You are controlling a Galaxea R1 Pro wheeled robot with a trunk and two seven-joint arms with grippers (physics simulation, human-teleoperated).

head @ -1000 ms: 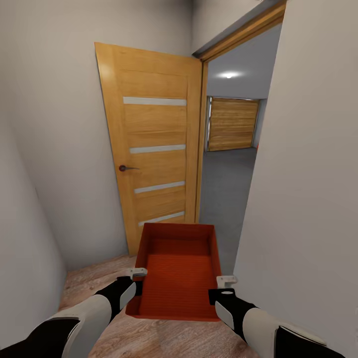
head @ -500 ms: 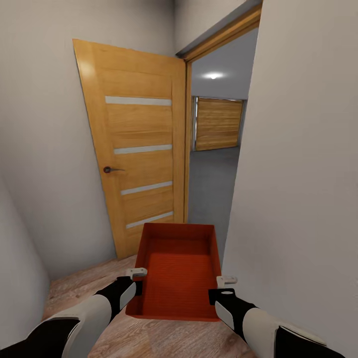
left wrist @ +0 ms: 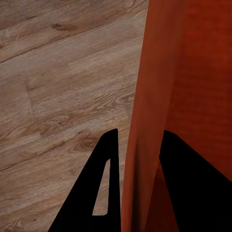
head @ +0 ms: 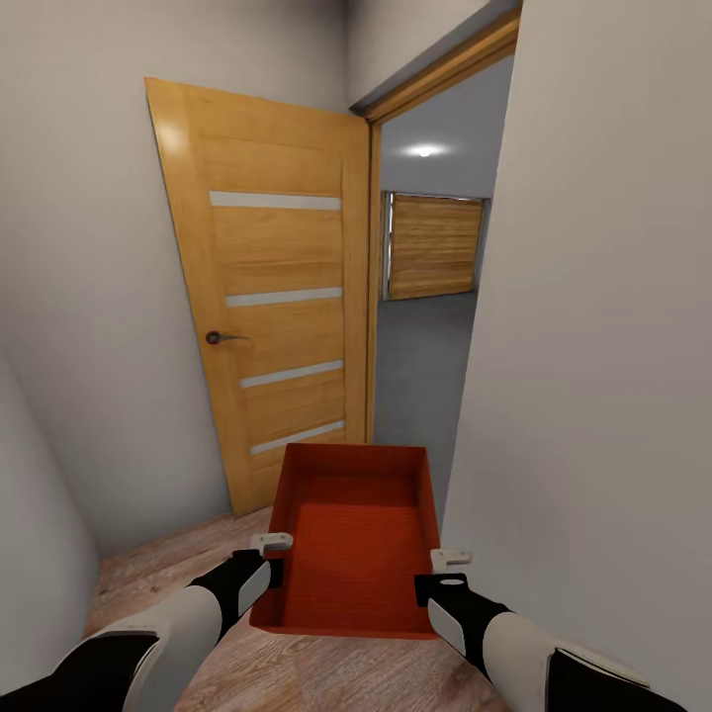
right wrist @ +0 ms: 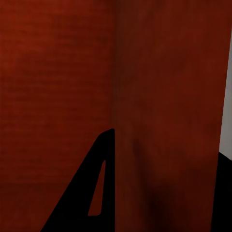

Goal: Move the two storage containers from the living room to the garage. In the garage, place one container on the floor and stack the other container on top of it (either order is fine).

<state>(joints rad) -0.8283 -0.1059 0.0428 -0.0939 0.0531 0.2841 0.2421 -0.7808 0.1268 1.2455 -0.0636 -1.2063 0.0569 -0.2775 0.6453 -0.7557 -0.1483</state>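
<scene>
1. The step in hand looks like the carry: one orange-red, open-topped rectangular plastic storage container [head: 354,539] is held out in front of the robot above the light wood plank flooring [head: 297,672], in a narrow passage between pale walls.

2. Ahead stands a tall honey-coloured wooden door with pale horizontal strips [head: 272,307], swung open. Through the gap beside it show the dark grey garage floor [head: 420,366] and a wooden plank garage door [head: 433,247].

3. The next move, as I judge it, calls for driving through that opening. It is narrow, with the right-hand wall [head: 593,346] close by, so the container's corners must clear both wall and door.

4. The left gripper [head: 269,564] pinches the container's left wall. In the left wrist view one black finger [left wrist: 104,193] lies outside the wall and the other inside, both pressed to it.

5. The right gripper [head: 443,574] clamps the right wall likewise. In the right wrist view one dark finger [right wrist: 94,193] lies against the ribbed inner face.

6. No second container is in sight here.
</scene>
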